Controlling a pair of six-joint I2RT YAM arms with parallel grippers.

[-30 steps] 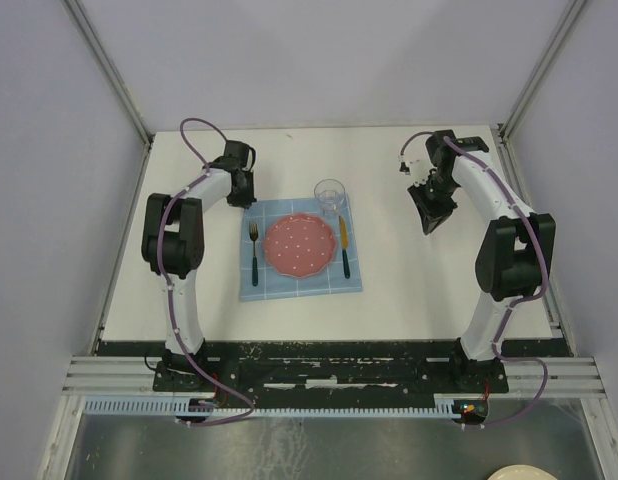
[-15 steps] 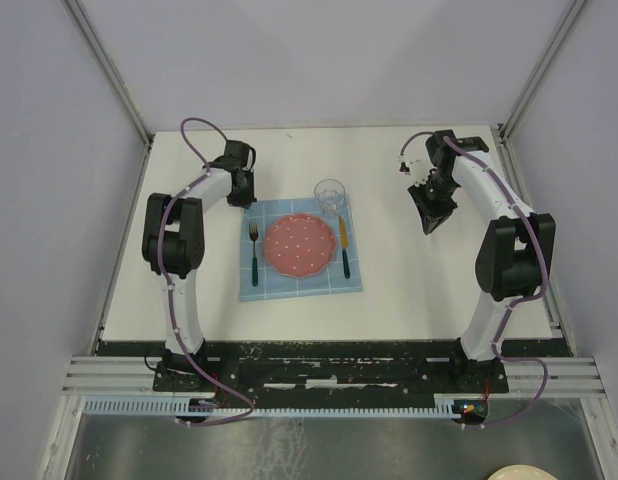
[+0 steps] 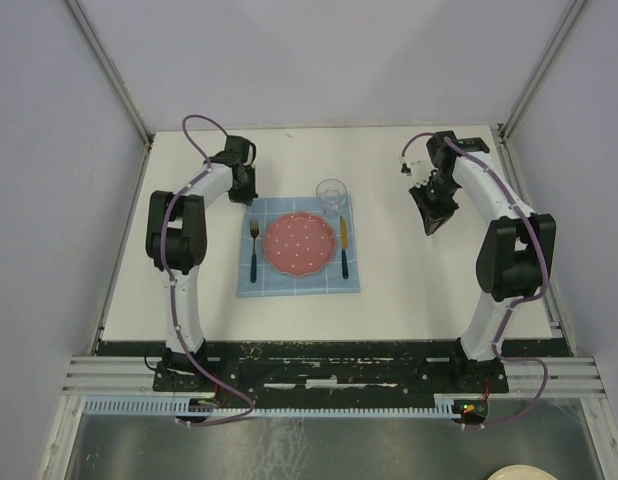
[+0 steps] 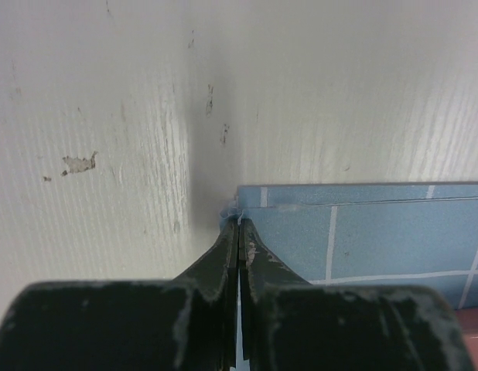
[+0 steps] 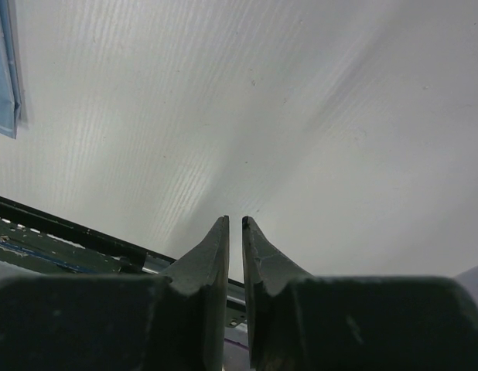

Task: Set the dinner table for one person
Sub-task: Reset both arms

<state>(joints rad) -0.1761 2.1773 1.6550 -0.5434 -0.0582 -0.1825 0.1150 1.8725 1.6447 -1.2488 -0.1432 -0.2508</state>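
the left gripper (image 4: 239,224) was pinched shut on the far left corner of the blue placemat (image 4: 363,232) (the cloth's frayed tip sat right at the fingertips), low against the dinner table (image 3: 409,290), the big white top carrying everything. on the mat lay the pink plate (image 3: 296,245) in the middle, the fork (image 3: 254,250) to its left, the knife (image 3: 343,245) to its right and the glass (image 3: 331,194) near the far right corner. the right gripper (image 5: 233,222) hung over bare table well to the right, its jaws nearly together with a thin gap and nothing between them. the step looked like squaring the mat, the setting otherwise seeming complete. done well, the pull would be slow and flat along the table, never upward, since lifting the corner could tip the glass or slide the cutlery.
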